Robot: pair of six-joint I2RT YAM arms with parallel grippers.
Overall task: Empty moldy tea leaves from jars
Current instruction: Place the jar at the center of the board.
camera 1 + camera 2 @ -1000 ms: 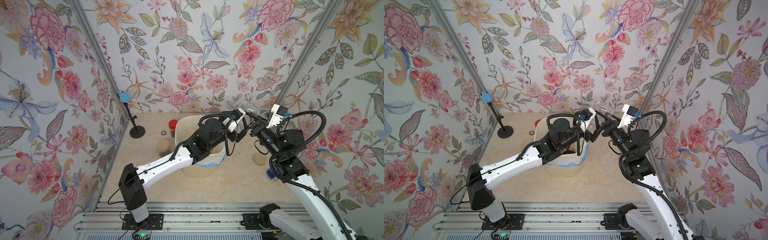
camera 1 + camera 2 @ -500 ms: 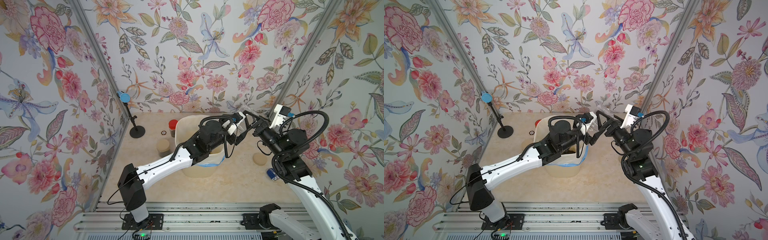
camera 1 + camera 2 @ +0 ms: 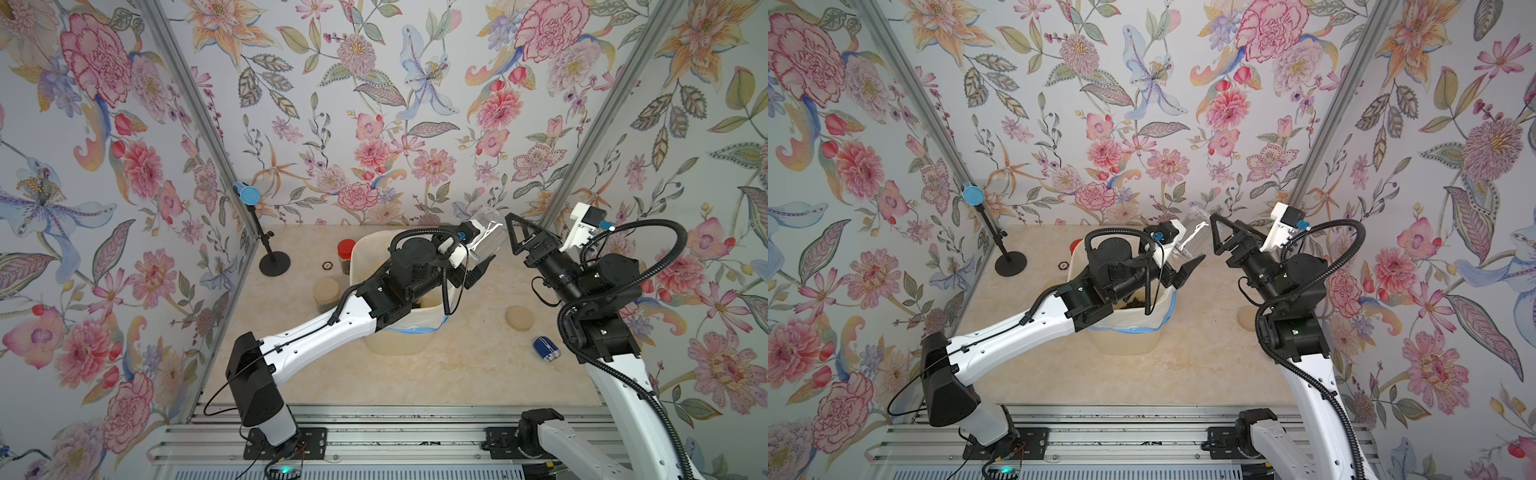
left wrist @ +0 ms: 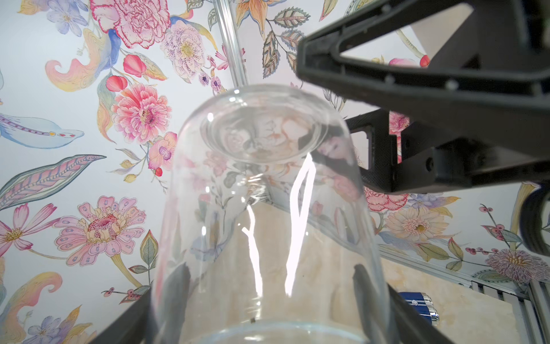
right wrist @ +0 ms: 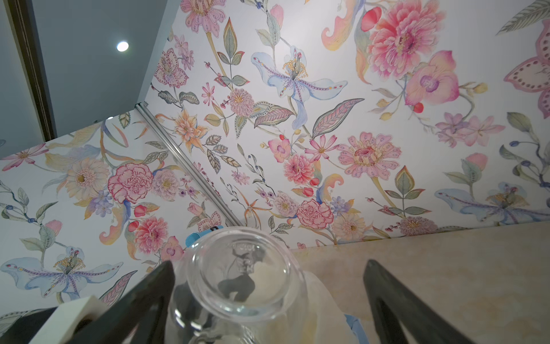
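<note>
The left gripper (image 4: 269, 300) is clamping its jaws on the clear jar (image 3: 488, 230), hiding its mouth. The jar's bottom is pointing up toward the right gripper (image 5: 268, 263), jaws apart.

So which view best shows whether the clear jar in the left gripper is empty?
The left wrist view: the jar fills the frame lengthwise, its clear wall showing only a dark speck near the rim. The right wrist view shows just its base; in both top views it is a small, faint shape.
</note>
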